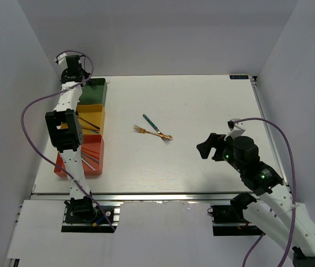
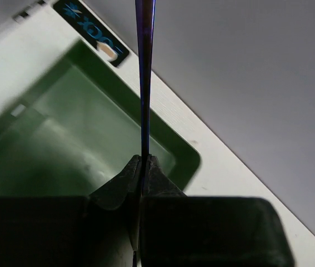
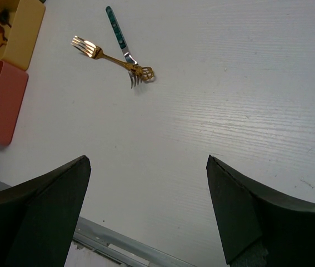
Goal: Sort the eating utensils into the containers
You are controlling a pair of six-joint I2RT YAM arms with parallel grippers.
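Observation:
My left gripper (image 1: 83, 78) reaches over the dark green tray (image 1: 94, 95) at the far left. In the left wrist view the gripper (image 2: 144, 159) is shut on a thin purple utensil (image 2: 145, 72), seen edge-on, above the green tray (image 2: 185, 158). A gold fork (image 1: 152, 132) and a teal-handled fork (image 1: 151, 123) lie crossed at the table's middle. They also show in the right wrist view, the gold fork (image 3: 108, 55) and the teal-handled fork (image 3: 116, 33). My right gripper (image 1: 213, 147) is open and empty to their right, jaws wide apart (image 3: 147, 161).
The yellow tray (image 1: 97, 110) and the orange-red tray (image 1: 98, 146) stand in a row below the green one, each holding several utensils. They show at the left edge of the right wrist view, yellow (image 3: 24, 33) and orange-red (image 3: 4, 105). White walls enclose the table.

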